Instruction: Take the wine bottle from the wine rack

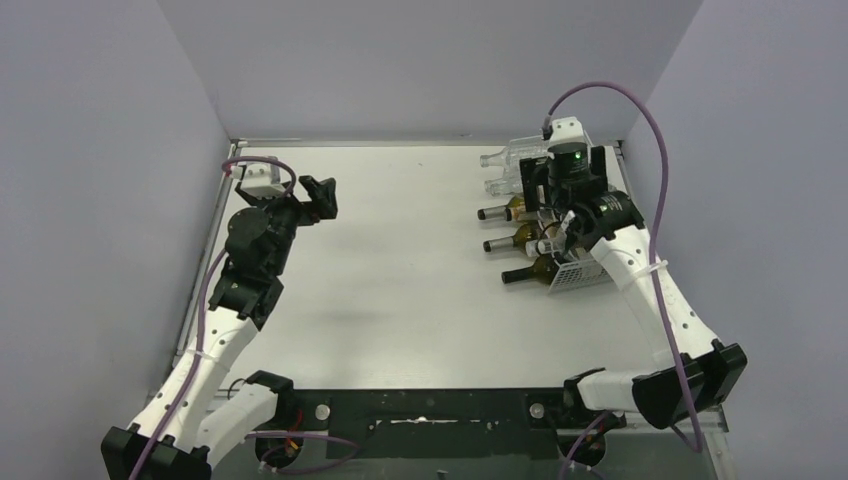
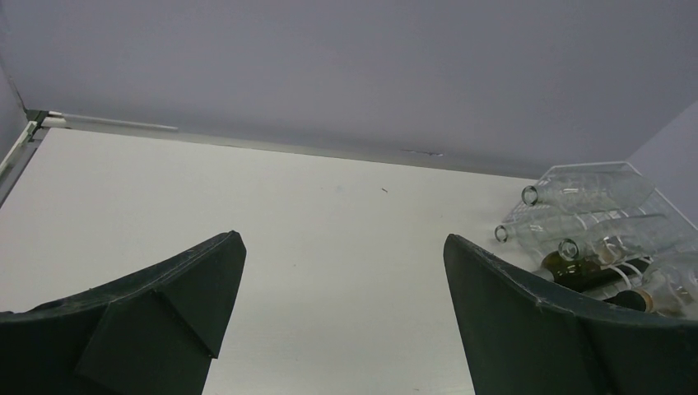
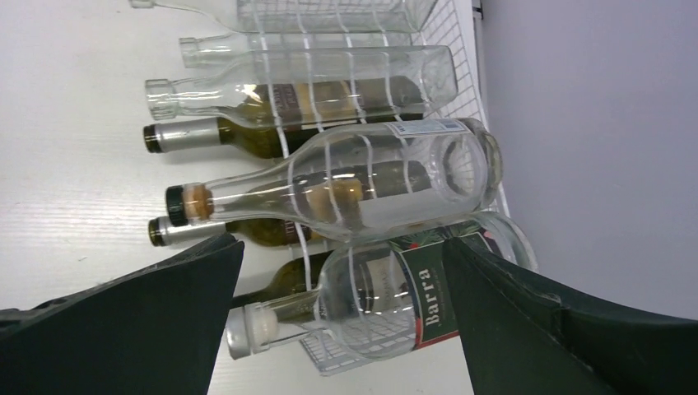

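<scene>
The white wire wine rack [image 1: 578,276] stands at the back right of the table and holds several bottles lying on their sides, necks pointing left. In the right wrist view its grid [image 3: 463,58] holds clear bottles and dark green wine bottles [image 3: 247,136]. The nearest bottle is a clear one with a green "Barra" label [image 3: 395,304]. My right gripper [image 3: 343,247] is open and hovers over the rack [image 1: 558,222], with the labelled bottle lying between its fingers but untouched. My left gripper [image 1: 320,195] is open and empty over the table's back left [image 2: 343,239].
Grey walls close in the table on the left, back and right; the rack sits close to the right wall. A clear corked bottle [image 3: 346,181] lies on top of the stack above the labelled one. Clear bottles [image 2: 593,193] show far right in the left wrist view.
</scene>
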Controlling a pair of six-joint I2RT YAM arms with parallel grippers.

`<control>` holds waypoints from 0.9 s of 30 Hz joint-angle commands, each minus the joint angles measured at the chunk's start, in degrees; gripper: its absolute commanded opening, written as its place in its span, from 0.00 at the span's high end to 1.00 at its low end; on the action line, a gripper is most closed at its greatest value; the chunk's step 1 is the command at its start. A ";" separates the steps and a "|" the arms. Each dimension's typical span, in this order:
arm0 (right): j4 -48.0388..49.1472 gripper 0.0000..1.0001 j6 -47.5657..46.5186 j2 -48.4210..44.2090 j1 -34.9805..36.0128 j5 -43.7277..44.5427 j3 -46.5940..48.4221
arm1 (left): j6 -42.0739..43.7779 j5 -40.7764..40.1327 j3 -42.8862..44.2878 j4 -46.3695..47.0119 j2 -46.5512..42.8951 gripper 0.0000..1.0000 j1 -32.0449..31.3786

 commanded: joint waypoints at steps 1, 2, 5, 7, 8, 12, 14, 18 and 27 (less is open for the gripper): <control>-3.85 0.02 -3.75 2.40 -1.94 0.21 4.87 | 0.78 0.44 0.48 4.13 -0.72 0.06 -0.51; -3.85 0.02 -4.77 2.78 -2.10 0.26 5.36 | 0.60 0.55 0.44 4.20 -0.74 0.06 -0.54; -3.69 0.02 -7.60 4.28 -2.61 -2.48 7.12 | 0.13 1.01 0.43 4.23 -0.79 0.06 -0.52; -4.30 0.02 -8.94 5.99 -2.83 -5.27 8.98 | 0.10 1.09 0.35 4.31 -0.81 0.06 -0.72; -4.54 0.02 -9.97 6.81 -2.84 -6.88 9.50 | 0.10 1.05 0.36 4.27 -0.75 0.06 -0.83; -4.95 0.01 -14.52 9.40 -2.82 -9.53 9.98 | 0.10 1.18 0.43 4.01 -0.69 0.06 -1.05; -4.98 0.04 -18.49 10.21 -2.75 -10.70 9.54 | 0.10 1.19 0.44 3.89 -1.08 0.06 -1.09; -2.22 0.08 -26.58 10.82 -1.78 -9.35 6.60 | -0.17 1.10 0.24 4.13 -1.54 0.07 -1.27; 3.37 0.05 -41.63 9.49 0.37 -8.69 -1.33 | -0.17 0.91 0.13 4.23 -1.52 0.07 -1.87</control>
